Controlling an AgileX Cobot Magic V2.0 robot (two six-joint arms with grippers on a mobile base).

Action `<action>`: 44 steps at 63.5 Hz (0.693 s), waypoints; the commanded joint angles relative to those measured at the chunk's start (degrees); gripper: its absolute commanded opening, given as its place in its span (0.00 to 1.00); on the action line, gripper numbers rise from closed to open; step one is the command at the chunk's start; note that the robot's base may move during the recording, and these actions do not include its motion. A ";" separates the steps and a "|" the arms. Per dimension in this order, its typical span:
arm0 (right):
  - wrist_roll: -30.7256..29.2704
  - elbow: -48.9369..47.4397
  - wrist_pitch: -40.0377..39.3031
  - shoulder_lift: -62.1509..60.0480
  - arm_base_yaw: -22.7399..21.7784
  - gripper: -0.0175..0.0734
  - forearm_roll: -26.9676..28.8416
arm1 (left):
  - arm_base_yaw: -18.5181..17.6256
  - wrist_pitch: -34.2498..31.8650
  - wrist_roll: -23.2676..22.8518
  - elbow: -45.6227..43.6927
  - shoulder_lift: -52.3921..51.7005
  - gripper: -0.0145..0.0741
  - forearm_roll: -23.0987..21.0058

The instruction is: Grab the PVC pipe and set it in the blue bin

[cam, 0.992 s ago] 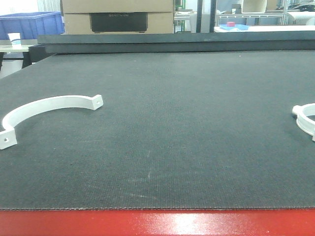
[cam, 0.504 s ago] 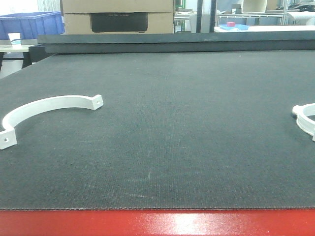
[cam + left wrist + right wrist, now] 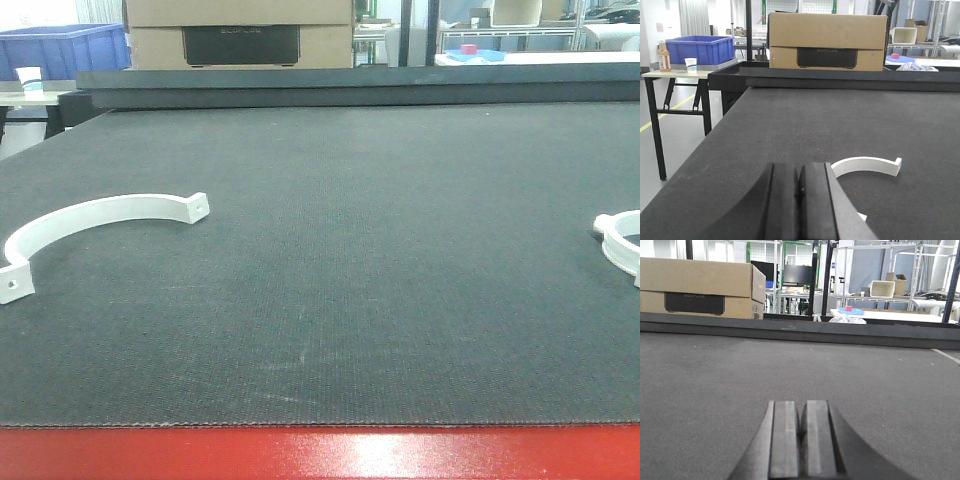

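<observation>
A white PVC pipe (image 3: 100,215), a half-circle band with a tab at each end, lies on the dark mat at the left. The left wrist view shows the same PVC pipe (image 3: 867,165) just ahead and to the right of my left gripper (image 3: 799,172), which is shut with nothing in it. Another white clamp (image 3: 623,243) lies at the right edge, partly cut off. My right gripper (image 3: 802,410) is shut and empty over bare mat. The blue bin (image 3: 62,50) stands on a side table at the far left; the left wrist view has the blue bin (image 3: 700,49) too.
A cardboard box (image 3: 240,35) stands behind the mat's raised back rail (image 3: 350,88). A paper cup (image 3: 690,64) and a brown bottle (image 3: 663,56) stand beside the bin on the side table (image 3: 675,75). A red strip (image 3: 320,455) runs along the front edge.
</observation>
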 commanded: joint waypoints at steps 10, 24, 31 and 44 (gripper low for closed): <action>-0.11 0.01 -9.94 -0.16 -0.05 0.01 -0.01 | -0.38 -6.09 -0.50 -0.14 -0.28 0.06 -0.02; -0.11 -0.16 -20.17 -0.16 -0.05 0.01 0.13 | -0.38 -12.50 -0.50 -2.58 -0.28 0.06 -1.63; -0.11 -4.87 -20.01 -0.16 -0.05 0.01 0.27 | -0.38 -12.50 -0.50 -7.46 -0.28 0.06 -1.63; -0.11 -16.56 -12.90 2.53 -0.05 0.01 0.27 | -0.38 -10.26 -0.17 -17.51 2.99 0.06 -1.35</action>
